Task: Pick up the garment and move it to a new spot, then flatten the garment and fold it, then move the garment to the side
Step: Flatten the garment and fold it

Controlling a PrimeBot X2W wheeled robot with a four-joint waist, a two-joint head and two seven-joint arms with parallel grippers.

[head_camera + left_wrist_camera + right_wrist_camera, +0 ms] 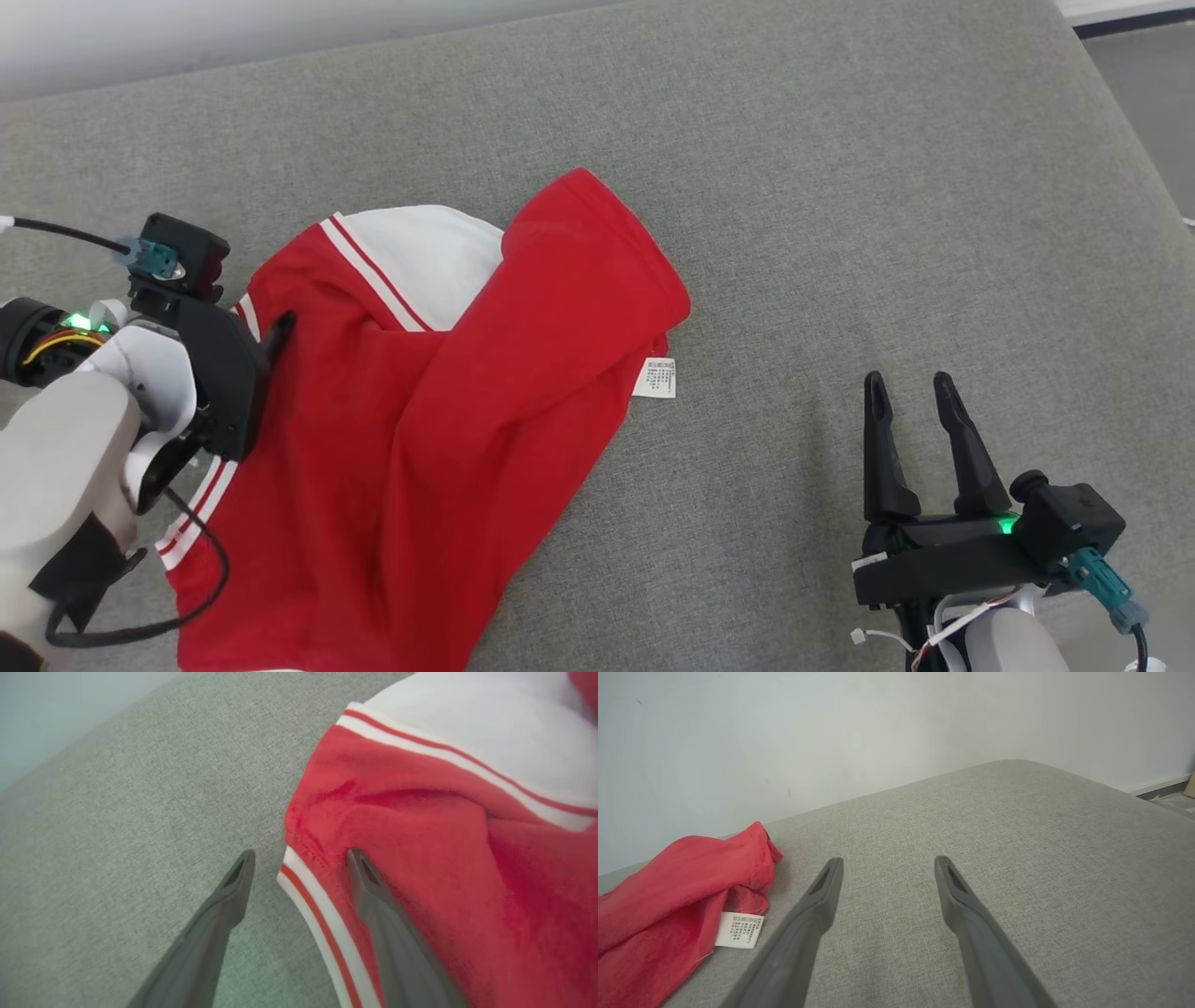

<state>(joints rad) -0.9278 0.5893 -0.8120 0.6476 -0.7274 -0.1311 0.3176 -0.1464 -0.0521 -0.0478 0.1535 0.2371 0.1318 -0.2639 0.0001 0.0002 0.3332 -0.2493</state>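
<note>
Garment (401,448), red and white, is lying rumpled on grey cushion (840,187); left jaws are gaping wide astride its striped edge, right jaws gaping empty well apart.

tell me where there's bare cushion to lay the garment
Free: the wide cushion between the label on the garment and the right gripper, up to the wall; a strip left of the striped hem. Crowded: left middle, where the garment sprawls and the left gripper hangs open over its hem.
</note>
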